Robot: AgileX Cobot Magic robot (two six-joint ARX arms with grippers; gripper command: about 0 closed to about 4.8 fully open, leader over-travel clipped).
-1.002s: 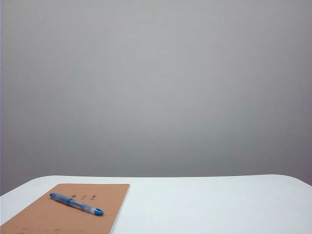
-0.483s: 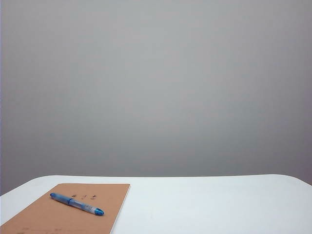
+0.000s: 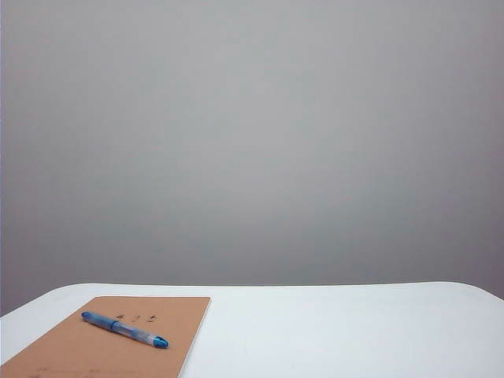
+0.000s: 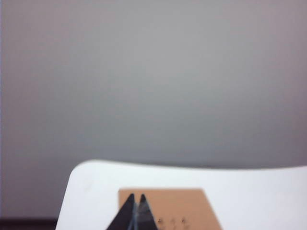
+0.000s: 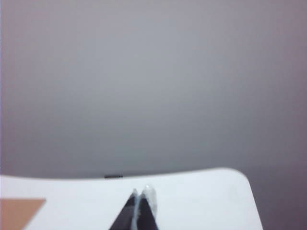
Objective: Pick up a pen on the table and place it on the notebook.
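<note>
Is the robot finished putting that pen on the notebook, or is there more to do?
It looks finished: the pen lies on the notebook. Nothing is in hand; the left gripper and right gripper are both shut, empty and pulled back near the table edge. Nothing visible remains.

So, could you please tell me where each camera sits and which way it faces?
Exterior: low, off the arms, facing the grey wall across the table; pen on notebook; no robot parts.
Left wrist: level; shut left end effector before the notebook.
Right wrist: level; shut right end effector over table.
Shared: notebook, table.
</note>
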